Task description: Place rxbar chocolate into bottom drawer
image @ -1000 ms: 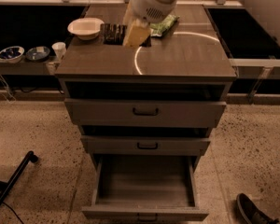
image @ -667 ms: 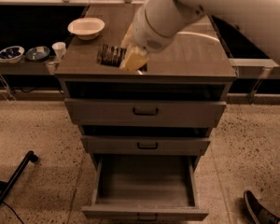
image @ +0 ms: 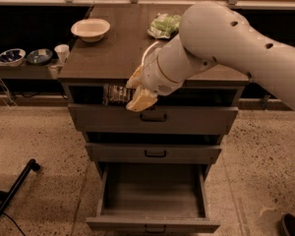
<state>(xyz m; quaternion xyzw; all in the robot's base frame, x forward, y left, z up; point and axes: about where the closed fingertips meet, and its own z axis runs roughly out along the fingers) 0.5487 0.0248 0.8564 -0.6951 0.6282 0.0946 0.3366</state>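
The rxbar chocolate [image: 116, 95], a flat black-wrapped bar with pale lettering, sticks out to the left of my gripper [image: 137, 93]. The gripper is shut on it and holds it in front of the cabinet's top drawer, just below the countertop edge. The bottom drawer [image: 152, 223] is pulled open below, and what I see of its inside is bare. My white arm reaches in from the upper right.
On the cabinet top [image: 103, 48] stand a white bowl [image: 90, 29] at the back left and a green crinkly bag [image: 164, 25] at the back. Two shallower drawers [image: 155, 152] sit above the open one. Small bowls and a cup [image: 62, 52] stand on a low shelf at left.
My gripper has carried the bar off the countertop, forward and down, to the front of the top drawer.
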